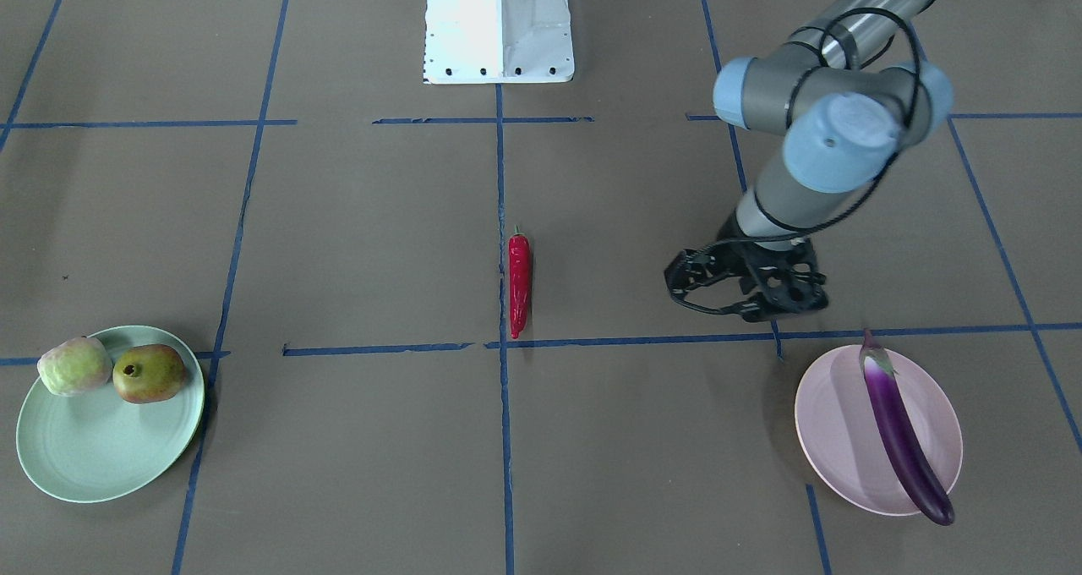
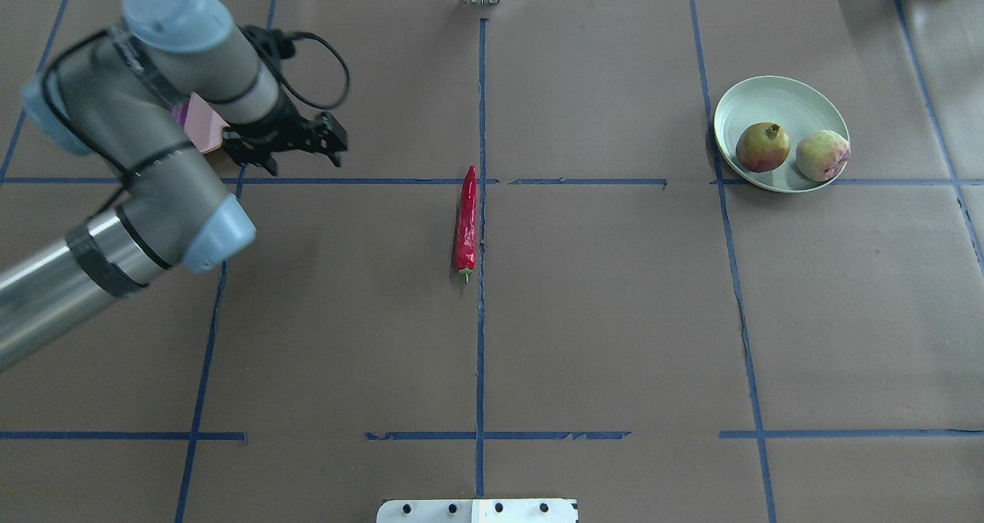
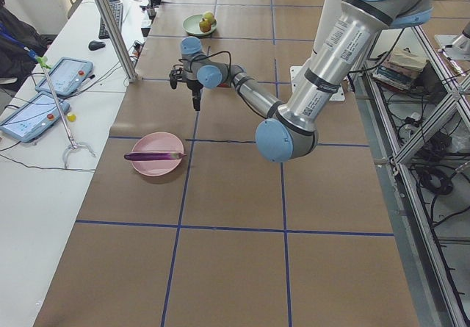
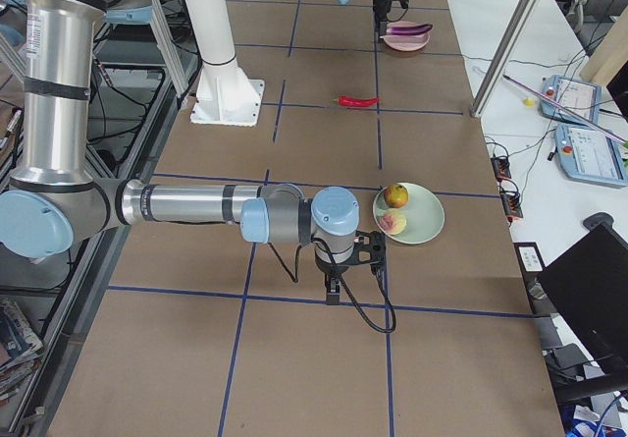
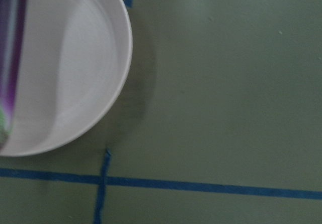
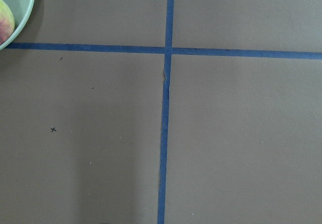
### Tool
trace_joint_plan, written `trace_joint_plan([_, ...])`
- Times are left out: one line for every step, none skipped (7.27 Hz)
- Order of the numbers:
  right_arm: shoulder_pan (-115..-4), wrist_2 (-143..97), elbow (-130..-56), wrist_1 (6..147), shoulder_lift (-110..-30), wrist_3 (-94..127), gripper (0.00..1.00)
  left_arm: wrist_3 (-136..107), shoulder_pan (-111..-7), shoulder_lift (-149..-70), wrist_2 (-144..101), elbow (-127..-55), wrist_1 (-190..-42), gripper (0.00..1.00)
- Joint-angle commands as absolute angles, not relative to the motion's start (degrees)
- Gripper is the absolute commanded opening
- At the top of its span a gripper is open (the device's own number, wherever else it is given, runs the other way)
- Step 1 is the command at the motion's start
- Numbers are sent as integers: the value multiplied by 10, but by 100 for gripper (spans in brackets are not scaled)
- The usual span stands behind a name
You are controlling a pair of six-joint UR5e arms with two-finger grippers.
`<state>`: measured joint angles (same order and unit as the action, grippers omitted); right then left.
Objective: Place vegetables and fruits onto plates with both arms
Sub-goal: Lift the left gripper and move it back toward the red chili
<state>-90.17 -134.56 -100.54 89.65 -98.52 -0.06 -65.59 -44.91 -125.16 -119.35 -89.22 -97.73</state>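
The purple eggplant [image 1: 900,431] lies across the pale pink plate [image 1: 833,444]. The red chili pepper [image 1: 519,283] lies alone on the table's centre line and also shows in the overhead view [image 2: 466,219]. The green-and-red fruit [image 1: 149,373] and the peach-like fruit [image 1: 74,365] sit side by side on the mint green plate [image 1: 93,457]. My left gripper [image 1: 748,292] hangs open and empty over the table, just beside the pink plate. My right gripper [image 4: 339,270] shows only in the exterior right view, near the green plate [image 4: 422,223]; it is open.
The white robot base [image 1: 499,25] stands at the table's robot side. Blue tape lines [image 2: 480,315] divide the brown table cover into squares. The left arm's wrist [image 2: 154,123] hides most of the pink plate in the overhead view.
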Motion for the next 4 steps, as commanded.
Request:
trace_joint_plan([-902,-1346,-1005,896,-985,-1,100,-750,-341,-1315,-1103,-874,-969,100])
trace_joint_plan([-902,-1346,-1005,896,-985,-1,100,-769,-311,-1371,-1066,-840,-926,99])
trace_joint_plan([-902,-1346,-1005,896,-985,-1,100,-776,-294,-1407,-1043,-808,-911,95])
trace_joint_plan([-902,-1346,-1005,896,-985,-1,100,-787,-280,-1412,-1042,-796,-911,92])
